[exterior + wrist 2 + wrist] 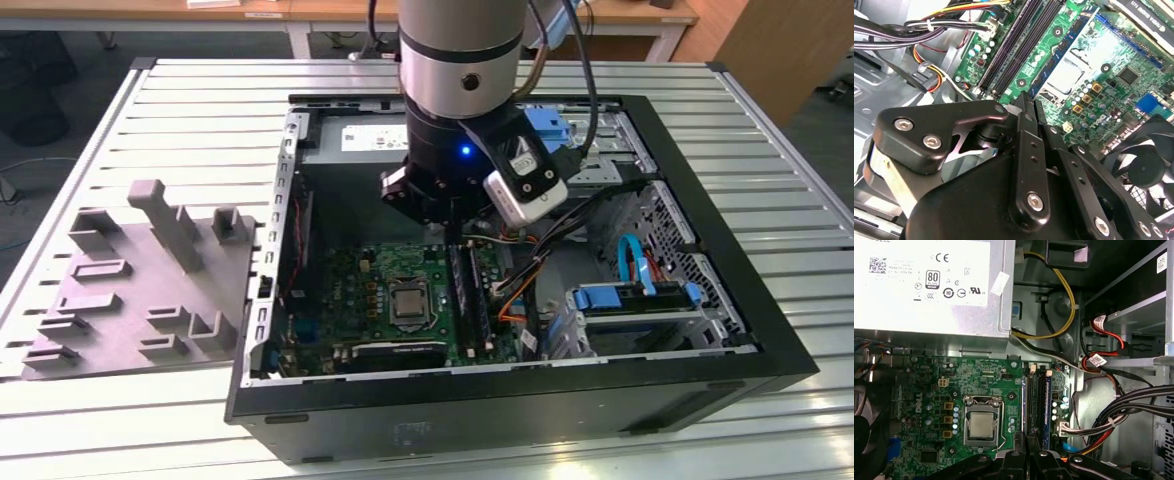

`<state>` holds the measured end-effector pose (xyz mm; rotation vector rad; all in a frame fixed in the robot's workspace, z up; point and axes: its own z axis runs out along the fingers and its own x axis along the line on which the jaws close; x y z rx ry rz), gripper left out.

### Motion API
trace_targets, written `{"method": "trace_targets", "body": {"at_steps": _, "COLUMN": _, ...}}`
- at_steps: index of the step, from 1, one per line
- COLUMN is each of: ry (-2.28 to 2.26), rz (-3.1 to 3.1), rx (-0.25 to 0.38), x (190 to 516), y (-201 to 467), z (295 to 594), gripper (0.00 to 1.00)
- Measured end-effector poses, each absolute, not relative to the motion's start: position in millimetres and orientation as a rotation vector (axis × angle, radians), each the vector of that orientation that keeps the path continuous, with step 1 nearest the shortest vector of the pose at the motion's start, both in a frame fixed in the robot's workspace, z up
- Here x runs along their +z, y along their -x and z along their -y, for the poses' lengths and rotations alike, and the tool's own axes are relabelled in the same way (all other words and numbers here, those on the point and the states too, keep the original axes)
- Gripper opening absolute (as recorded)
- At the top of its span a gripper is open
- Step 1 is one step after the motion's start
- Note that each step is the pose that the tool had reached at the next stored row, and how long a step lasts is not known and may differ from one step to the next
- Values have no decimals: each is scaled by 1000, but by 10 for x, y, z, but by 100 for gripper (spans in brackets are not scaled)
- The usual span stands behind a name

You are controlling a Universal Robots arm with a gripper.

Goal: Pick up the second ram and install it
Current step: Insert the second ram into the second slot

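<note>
Open PC case (pixel 534 405) lies on slatted metal table (pixel 200 110); wooden desks (pixel 641 15) stand behind. Gripper (pixel 454 235) hangs over motherboard (pixel 360 280), fingers (pixel 1024 130) pressed together.

exterior view overlooks the whole case (pixel 534 405); both wrist views sit close above its motherboard (pixel 1106 50) (pixel 914 385).

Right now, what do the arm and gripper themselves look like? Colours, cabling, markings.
The arm is a silver-grey cylinder with a black band, ending in a black wrist section carrying a small blue light. A silver-and-black camera module is mounted on its side, and black cables run up alongside. The gripper is matte black linkage bars joined by silver screws.
</note>
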<state>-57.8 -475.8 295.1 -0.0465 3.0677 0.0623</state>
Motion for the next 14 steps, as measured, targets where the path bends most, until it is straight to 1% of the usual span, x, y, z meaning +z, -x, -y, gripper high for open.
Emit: {"method": "trace_targets", "body": {"at_steps": 14, "ry": 35, "rz": -3068, "rx": 68, "x": 2751, "y": 468, "z": 4758, "gripper": 13}}
